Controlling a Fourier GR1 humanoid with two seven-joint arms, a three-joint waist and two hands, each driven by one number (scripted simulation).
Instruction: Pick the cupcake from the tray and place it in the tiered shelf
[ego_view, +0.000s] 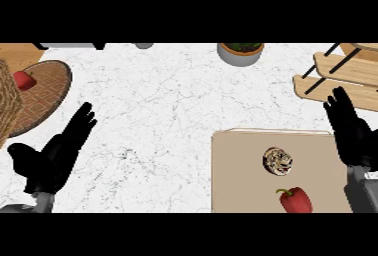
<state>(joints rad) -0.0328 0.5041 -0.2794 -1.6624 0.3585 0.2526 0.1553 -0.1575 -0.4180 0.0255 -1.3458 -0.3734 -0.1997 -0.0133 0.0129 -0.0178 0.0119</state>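
**Cupcake untouched on the tray – risks lie in the reach and the carry**

The cupcake (277, 161) is seen lying on the beige tray (236, 175), about midway between the tray's left and right edges, with nothing gripping it. Just near of it on the same tray a red bell pepper (294, 199) is placed, close but apart. The right hand (350, 132) is held at the tray's right edge, fingers straight and spread, nothing held; it is beside the cupcake, not over it. The tiered shelf (341, 75) stands at the far right, beyond that hand.

Several slips can be foreseen. If the hand is brought down from the near side, the pepper may be knocked or caught between the fingers along with the cupcake. The cupcake appears small and rounded, so it may be tipped or rolled if the fingers are closed off-centre. On the way to the shelf, the wooden tiers and dark struts could be struck – the gap between tiers looks narrow from this view, and its true clearance cannot be judged.

The left hand (55, 152) is resting open at the left over the white table (162, 110), holding nothing. Further left, a woven mat (48, 87) bearing a small red object (24, 80) and, at the far edge, a potted plant (241, 52) lie well away from the path.
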